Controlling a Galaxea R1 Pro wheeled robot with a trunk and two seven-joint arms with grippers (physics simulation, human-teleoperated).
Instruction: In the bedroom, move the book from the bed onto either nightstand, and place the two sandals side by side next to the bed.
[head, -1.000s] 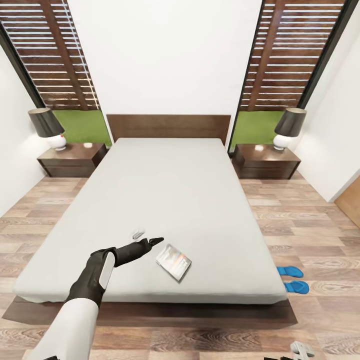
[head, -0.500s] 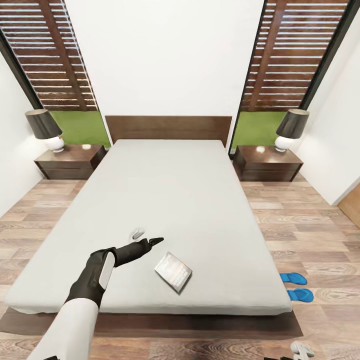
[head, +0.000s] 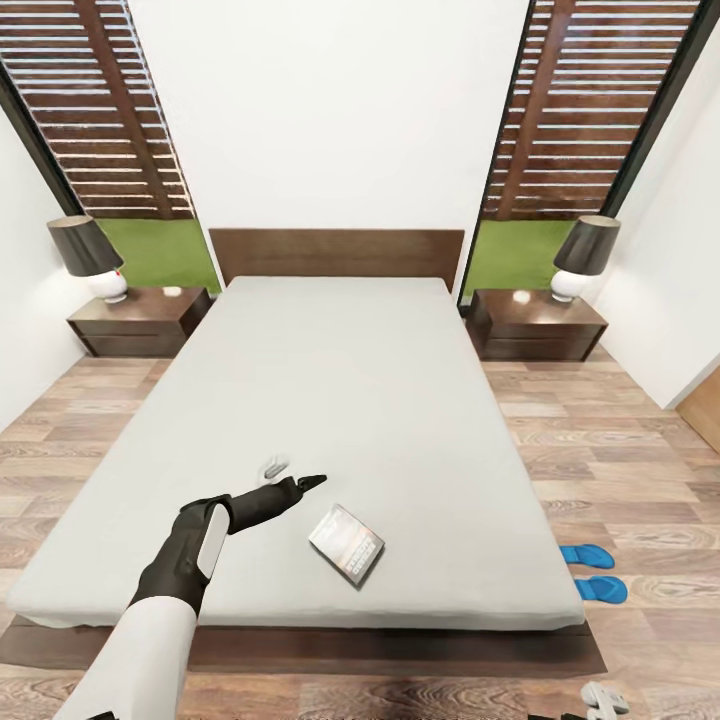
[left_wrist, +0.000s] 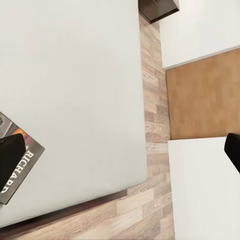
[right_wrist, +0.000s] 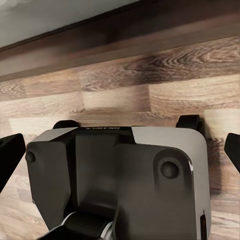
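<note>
Book (head: 347, 542) flat on bed (head: 340, 400); left gripper (head: 296, 475) spread wide just beside it; right gripper's (right_wrist: 120, 155) fingers apart.

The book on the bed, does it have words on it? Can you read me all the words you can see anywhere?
"RICHARD": white letters on the book cover, seen in the left wrist view.
In the head view, the book lettering is too small to read.
A small orange label on the robot's base: too blurred to read.
</note>
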